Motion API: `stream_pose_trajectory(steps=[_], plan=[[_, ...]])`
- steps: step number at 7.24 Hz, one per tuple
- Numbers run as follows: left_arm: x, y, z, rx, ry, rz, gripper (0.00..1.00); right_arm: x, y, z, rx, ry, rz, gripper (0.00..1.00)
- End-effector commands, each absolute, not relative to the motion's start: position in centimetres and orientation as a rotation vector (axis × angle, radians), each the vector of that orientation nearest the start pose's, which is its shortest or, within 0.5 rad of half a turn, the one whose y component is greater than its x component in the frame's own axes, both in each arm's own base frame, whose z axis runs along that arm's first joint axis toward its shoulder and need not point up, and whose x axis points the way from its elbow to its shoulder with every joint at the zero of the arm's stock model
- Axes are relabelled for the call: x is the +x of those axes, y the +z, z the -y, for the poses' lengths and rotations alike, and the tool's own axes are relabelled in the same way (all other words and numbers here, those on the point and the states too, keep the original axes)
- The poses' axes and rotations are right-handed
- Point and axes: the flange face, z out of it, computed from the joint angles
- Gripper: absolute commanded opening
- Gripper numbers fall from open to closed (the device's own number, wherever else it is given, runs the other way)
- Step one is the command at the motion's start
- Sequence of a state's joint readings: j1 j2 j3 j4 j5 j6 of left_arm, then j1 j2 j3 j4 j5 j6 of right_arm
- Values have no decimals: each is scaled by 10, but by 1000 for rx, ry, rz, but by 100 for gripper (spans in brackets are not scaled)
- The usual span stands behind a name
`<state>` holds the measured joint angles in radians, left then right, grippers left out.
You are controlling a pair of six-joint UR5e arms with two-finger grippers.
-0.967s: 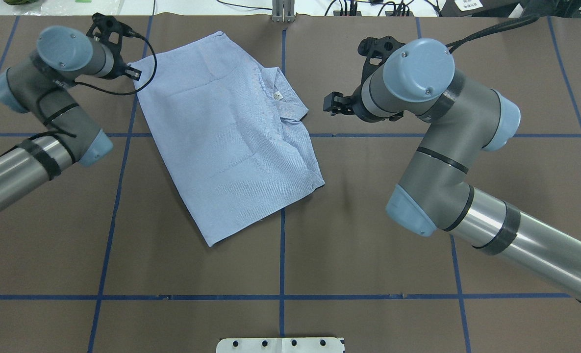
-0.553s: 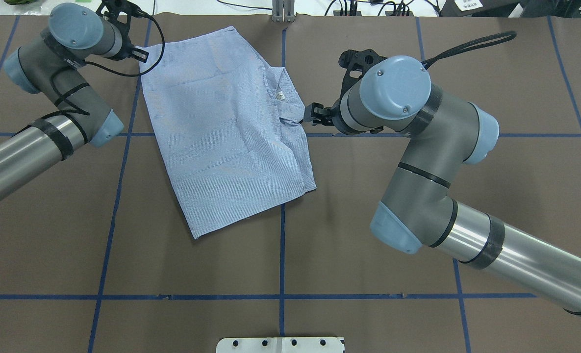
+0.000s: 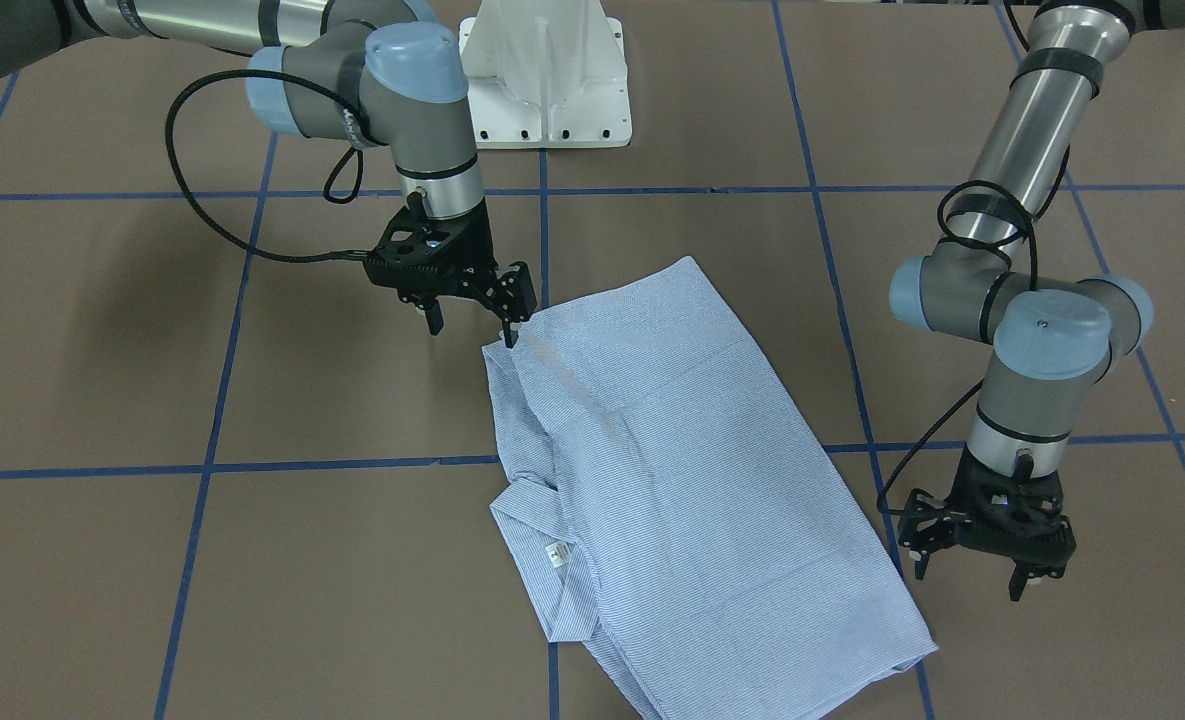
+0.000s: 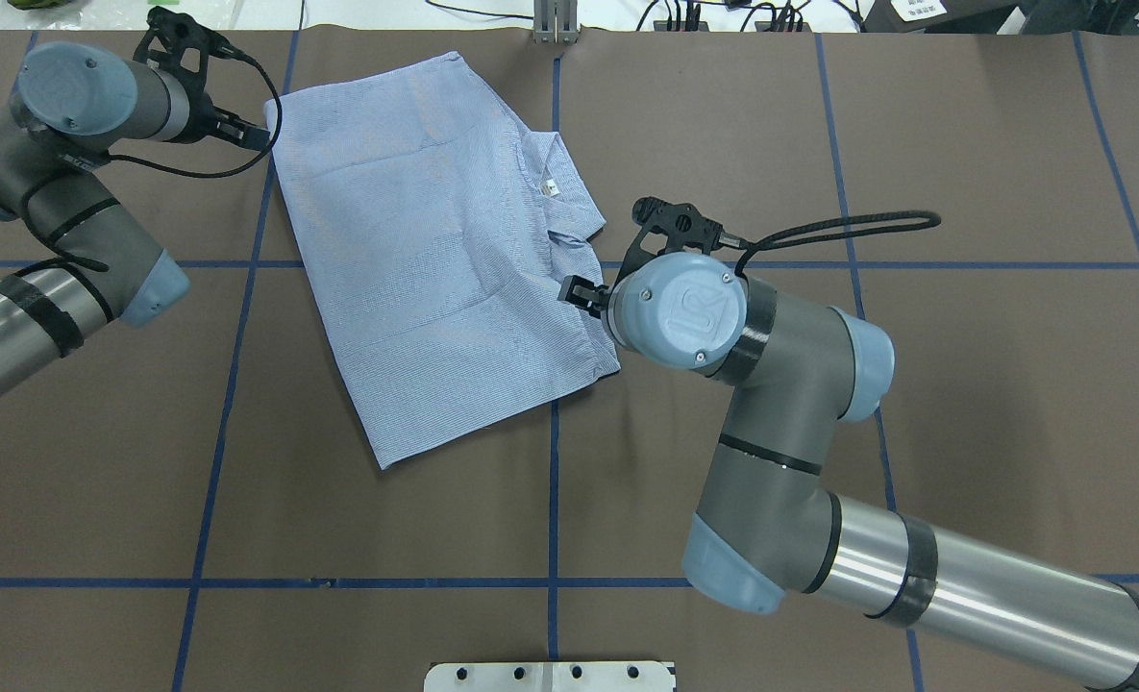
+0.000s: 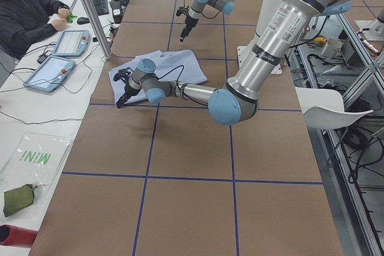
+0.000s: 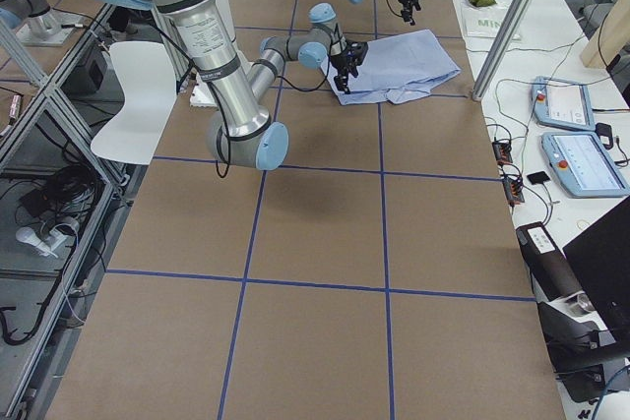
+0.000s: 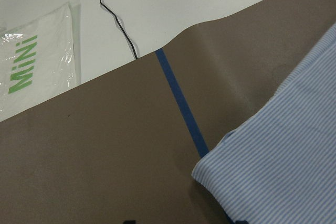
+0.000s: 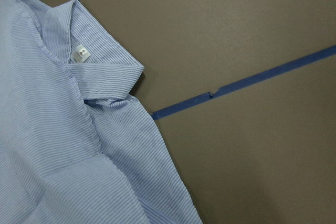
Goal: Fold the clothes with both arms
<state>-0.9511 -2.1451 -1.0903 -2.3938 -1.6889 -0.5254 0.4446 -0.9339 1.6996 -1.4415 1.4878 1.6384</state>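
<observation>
Both my jaws hang wide and empty; seen overhead, I should pinch the shirt (image 4: 434, 269) squarely at ten and four o'clock.

Brown table (image 4: 386, 538) gridded with blue tape (image 4: 552, 500), white desk (image 5: 24, 130) alongside.

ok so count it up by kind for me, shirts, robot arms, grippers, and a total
shirts: 1 (shirt)
robot arms: 2 (left arm, right arm)
grippers: 2 (left gripper, right gripper, both open)
total: 5
</observation>
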Motion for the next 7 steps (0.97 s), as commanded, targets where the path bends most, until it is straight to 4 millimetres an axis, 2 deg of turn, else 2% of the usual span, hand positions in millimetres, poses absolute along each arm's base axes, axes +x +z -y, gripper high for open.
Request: stream_pose_trajectory(steps=[1, 2, 4, 7], plan=[[340, 462, 681, 720, 143, -597, 100, -577, 226, 398, 294, 566, 852, 98], [337, 465, 676, 721, 144, -599, 100, -589, 233, 397, 322, 567, 846, 97], [338, 465, 675, 722, 147, -600, 100, -618, 236, 411, 350, 580, 856, 92], [338, 465, 675, 722, 146, -600, 100, -630, 246, 396, 356, 550, 832, 89]])
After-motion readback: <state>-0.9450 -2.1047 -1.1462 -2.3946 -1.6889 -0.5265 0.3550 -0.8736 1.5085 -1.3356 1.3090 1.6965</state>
